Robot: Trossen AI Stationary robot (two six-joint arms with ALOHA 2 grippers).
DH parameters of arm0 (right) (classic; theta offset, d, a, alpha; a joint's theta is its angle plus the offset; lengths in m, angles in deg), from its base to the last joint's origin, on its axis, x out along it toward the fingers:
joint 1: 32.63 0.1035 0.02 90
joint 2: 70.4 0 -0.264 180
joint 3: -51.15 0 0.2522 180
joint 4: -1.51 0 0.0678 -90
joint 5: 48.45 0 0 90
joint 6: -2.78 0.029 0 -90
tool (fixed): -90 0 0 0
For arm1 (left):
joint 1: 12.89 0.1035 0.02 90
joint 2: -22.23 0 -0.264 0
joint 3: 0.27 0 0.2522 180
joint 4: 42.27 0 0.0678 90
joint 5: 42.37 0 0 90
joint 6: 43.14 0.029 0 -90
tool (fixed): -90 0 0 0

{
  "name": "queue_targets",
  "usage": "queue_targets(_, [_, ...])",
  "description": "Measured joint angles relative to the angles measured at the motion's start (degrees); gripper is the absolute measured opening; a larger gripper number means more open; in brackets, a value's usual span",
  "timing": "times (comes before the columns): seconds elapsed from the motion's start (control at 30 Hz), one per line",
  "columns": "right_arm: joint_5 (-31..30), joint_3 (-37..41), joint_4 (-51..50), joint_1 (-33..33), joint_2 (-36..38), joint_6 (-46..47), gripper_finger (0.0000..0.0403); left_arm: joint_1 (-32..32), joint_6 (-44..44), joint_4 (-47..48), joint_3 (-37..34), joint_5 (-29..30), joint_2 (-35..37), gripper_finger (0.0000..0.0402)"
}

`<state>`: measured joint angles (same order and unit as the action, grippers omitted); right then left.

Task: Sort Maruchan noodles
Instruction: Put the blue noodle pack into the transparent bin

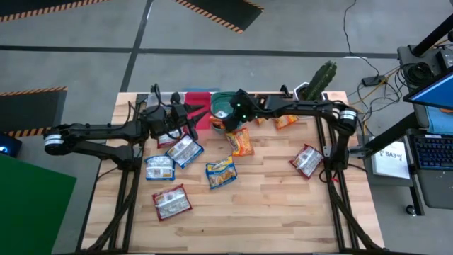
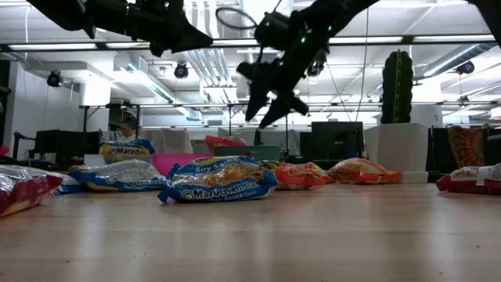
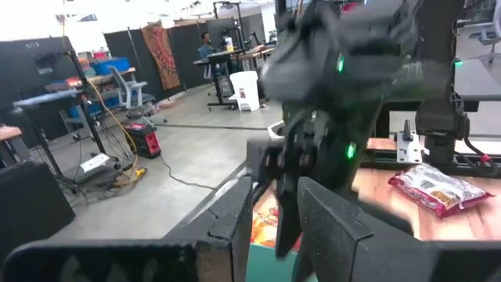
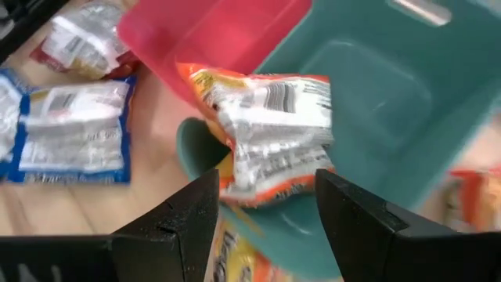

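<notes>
Nearest on the wooden worktop [image 1: 269, 205] lie crinkly blue-trimmed and red ramen packets [image 1: 172, 202]. Farther back, the right hand [image 4: 264, 210] hangs with fingers apart over the teal plastic bin [image 4: 376, 102], an orange-edged noodle packet [image 4: 274, 137] loose between them. The left hand [image 1: 191, 117], fingers spread, hovers beside the red plastic bin [image 4: 227, 31].

R gripper [image 4: 262, 207] raised off table, fingers spread wide, nothing clamped. L gripper [image 1: 190, 117] raised alongside it, arm stretched out; fingers apart.
</notes>
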<state>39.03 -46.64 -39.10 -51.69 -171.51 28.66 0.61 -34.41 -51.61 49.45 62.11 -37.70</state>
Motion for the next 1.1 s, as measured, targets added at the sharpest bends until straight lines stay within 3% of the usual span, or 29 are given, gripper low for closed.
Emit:
queue_targets(0.17, [-0.2, 1.2, -6.2, 3.6, 5.2, -5.3, 0.0201, -1.2, -4.3, 4.2, 0.0, 0.0, 0.1, 0.0087])
queue_targets(0.27, [-0.5, 3.3, -7.5, 6.8, 8.8, -8.0, 0.0201, -2.7, -6.9, 12.5, 1.6, -0.1, 0.2, 0.0087])
queue_targets(0.53, [-2.4, 14.4, -0.7, 15.3, 19.9, -13.1, 0.0201, -7.2, -21.1, 55.1, 15.2, -0.6, -2.3, 0.0087])
queue_targets(0.63, [-2.6, 19.5, 5.1, 16.9, 24.0, -14.7, 0.0201, -9.2, -26.9, 66.6, 18.1, -1.9, -4.7, 0.0087])
queue_targets(0.87, [-2.6, 31.2, 17.2, 17.6, 32.9, -15.5, 0.0201, -14.7, -37.2, 69.6, 17.3, -2.0, -10.6, 0.0101])
queue_targets(1.1, [-2.5, 37.5, 25.4, 17.6, 37.7, -16.9, 0.0201, -16.8, -46.4, 69.3, 16.9, -0.1, -19.2, 0.0158])
